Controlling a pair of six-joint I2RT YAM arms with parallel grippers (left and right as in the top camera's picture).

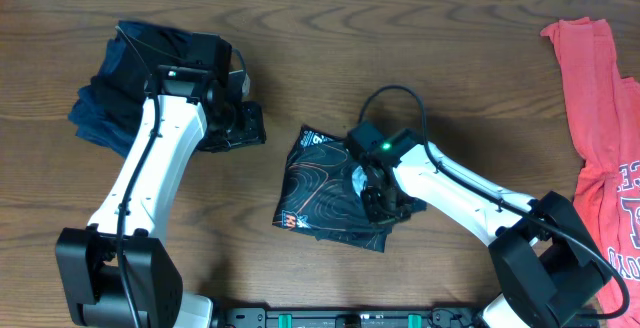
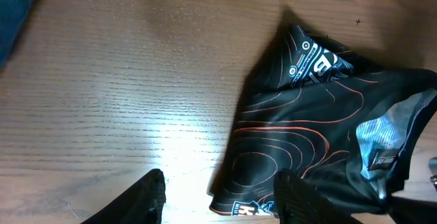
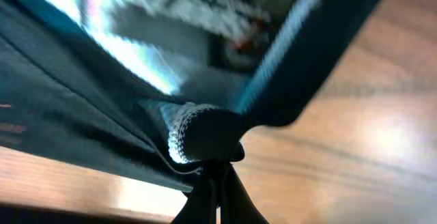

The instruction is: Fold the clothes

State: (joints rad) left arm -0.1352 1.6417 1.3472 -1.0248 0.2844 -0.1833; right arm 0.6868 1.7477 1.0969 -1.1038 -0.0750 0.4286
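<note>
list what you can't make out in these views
Overhead: right gripper covers part of the black jersey.
Overhead: coral T-shirt cut off by the right edge, lettering incomplete.
Overhead: left arm covers part of the dark garment pile.
Right wrist: jersey print blurred, unreadable.

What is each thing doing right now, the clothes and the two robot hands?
jersey: lying partly folded, one edge pinched.
red T-shirt: lying loose, not folded.
navy clothes: bunched in a pile.
left gripper: open, holding nothing.
right gripper: shut on the jersey.
</note>
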